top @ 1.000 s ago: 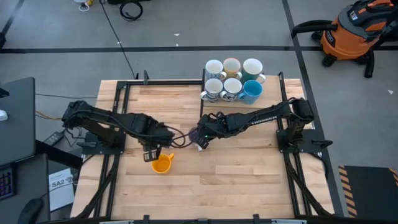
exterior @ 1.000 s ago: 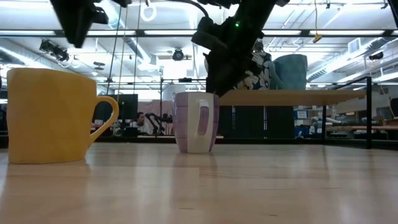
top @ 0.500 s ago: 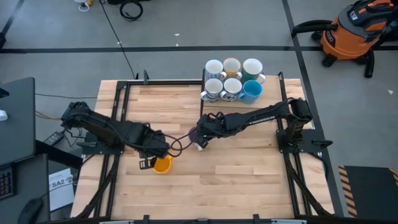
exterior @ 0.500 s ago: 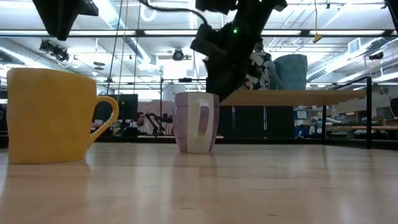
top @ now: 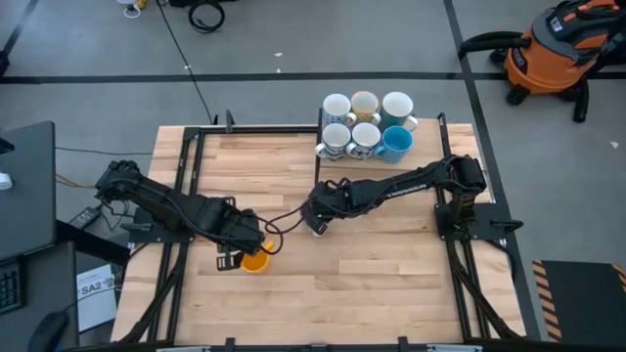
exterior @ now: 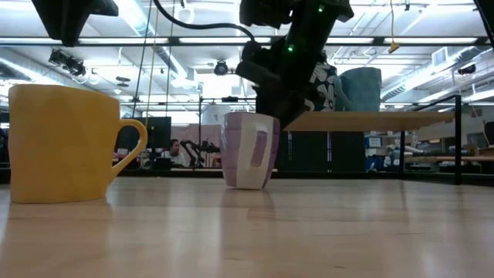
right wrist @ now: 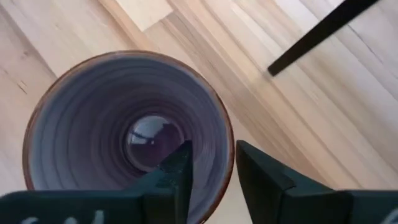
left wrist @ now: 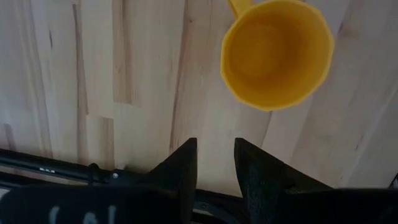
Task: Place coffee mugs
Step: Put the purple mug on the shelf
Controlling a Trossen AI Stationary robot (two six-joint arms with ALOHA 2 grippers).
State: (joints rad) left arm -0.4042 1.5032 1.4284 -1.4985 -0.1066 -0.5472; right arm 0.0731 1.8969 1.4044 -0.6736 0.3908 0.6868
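Purple mug (exterior: 250, 150) tilted, base visible.

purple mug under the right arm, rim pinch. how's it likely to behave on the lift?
Purple mug looks rigid glazed ceramic, so probably slick at the rim and chip-prone if dropped. Right gripper has its jaws straddling one wall only, so the weight hangs off-centre; it already sits tilted in the low view, and will likely swing. It seems small, probably light.

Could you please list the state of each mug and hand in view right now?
Yellow mug: upright, empty, free.
Purple mug: tilted, rim between the jaws.
Six mugs: upright, clustered at the far edge.
Left hand: above the yellow mug, holding nothing.
Right hand: one finger inside the purple mug.
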